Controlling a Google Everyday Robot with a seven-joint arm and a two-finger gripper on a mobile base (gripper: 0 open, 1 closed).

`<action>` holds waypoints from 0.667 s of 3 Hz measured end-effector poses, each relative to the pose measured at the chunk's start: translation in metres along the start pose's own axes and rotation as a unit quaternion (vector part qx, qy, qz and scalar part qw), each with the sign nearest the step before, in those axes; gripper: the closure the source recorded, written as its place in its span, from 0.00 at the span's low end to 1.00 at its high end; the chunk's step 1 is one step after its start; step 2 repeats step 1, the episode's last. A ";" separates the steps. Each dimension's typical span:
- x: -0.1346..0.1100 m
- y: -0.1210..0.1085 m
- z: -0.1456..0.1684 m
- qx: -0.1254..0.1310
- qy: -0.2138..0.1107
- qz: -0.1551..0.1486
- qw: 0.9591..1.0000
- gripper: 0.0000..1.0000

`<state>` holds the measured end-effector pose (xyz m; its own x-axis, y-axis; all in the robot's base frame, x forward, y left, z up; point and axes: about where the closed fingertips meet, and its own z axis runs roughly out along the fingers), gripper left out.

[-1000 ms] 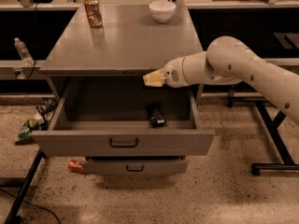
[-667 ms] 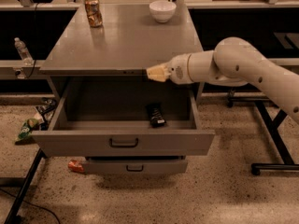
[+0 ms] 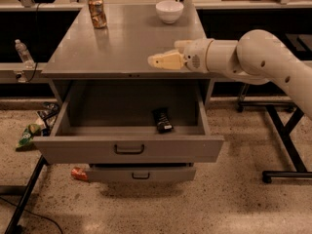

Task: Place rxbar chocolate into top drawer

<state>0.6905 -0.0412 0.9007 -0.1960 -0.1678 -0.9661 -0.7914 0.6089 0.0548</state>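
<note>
Nearest us, the narrow lower drawer [image 3: 141, 173] juts slightly out over speckled floor. Above it we see the top drawer [image 3: 185, 147], a grey metal box pulled wide open. The rxbar chocolate [image 3: 163, 120], flat and dark-wrapped, lies on its bottom, right of centre by the front wall. Higher, the cream gripper [image 3: 165, 60] hovers over the smooth grey table [image 3: 122, 48] near its front edge; its fingers are parted wide. Farthest stand a can [image 3: 97, 12] and a round white bowl [image 3: 169, 11].

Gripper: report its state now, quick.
Gripper: empty, over the table front edge; fully open. The rxbar chocolate lies in the top drawer.
</note>
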 end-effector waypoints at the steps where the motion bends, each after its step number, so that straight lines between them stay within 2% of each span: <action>1: -0.005 -0.002 -0.001 0.002 -0.005 -0.007 1.000 0.00; 2: -0.005 -0.002 -0.001 0.002 -0.005 -0.007 1.000 0.00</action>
